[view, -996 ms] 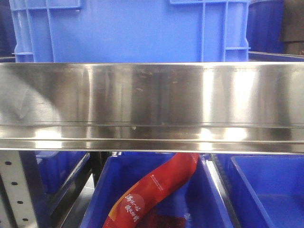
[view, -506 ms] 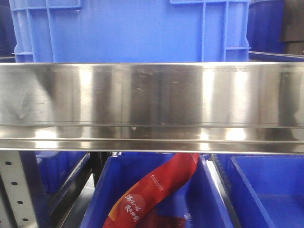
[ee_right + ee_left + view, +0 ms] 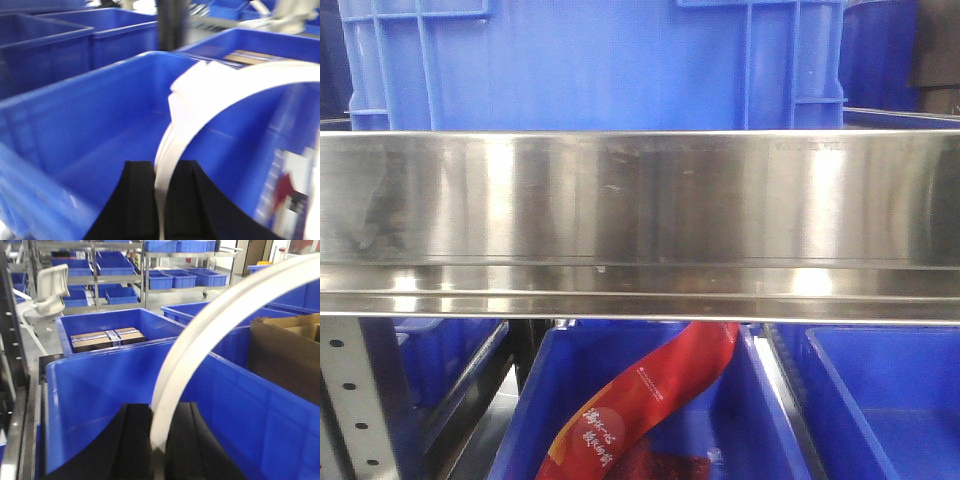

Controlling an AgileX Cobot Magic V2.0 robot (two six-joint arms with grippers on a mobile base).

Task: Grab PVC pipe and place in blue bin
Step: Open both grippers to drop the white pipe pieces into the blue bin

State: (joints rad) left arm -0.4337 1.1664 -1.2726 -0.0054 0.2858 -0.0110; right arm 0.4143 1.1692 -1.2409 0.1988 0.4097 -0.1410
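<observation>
PVC pipe (image 3: 175, 365), white and bent into an arc, is clamped between the black fingers of the left gripper (image 3: 159, 412), above a blue bin (image 3: 90, 400). The right gripper (image 3: 160, 172) likewise pinches a curved white pipe (image 3: 182, 115) over a blue bin; I cannot tell whether it is the same pipe.

Steel shelf (image 3: 640, 225), blue bin (image 3: 590, 60) standing on it, lower bins (image 3: 880, 400) beneath.

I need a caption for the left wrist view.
Left hand grips a curved white PVC pipe over a blue bin.
</observation>
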